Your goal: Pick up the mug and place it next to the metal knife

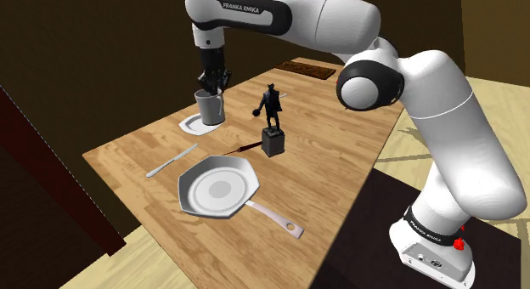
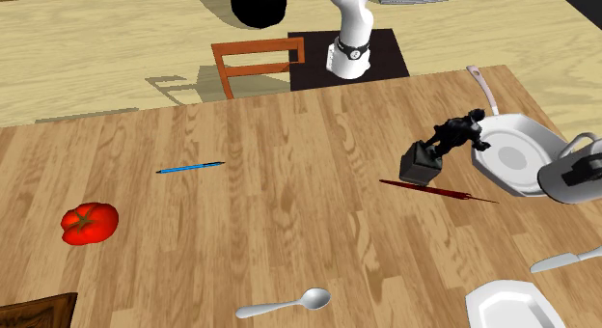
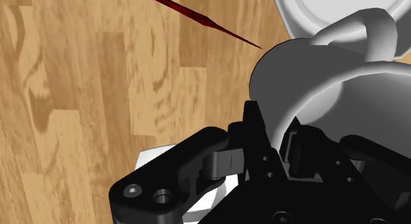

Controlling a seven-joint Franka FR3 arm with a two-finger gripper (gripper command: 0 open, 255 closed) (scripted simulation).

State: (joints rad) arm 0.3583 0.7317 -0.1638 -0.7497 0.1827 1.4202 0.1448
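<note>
Gripper is clamped on the rim of the mug, one finger inside and one outside. Mug is held upright over the table near the plate. Knife is seen near, between plate and pan.

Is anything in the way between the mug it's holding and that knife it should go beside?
Nothing visible is. The end effector clasps the mug near the white plate, and only bare table lies between there and the knife. The pan and the dark statuette stand off to the sides.
</note>
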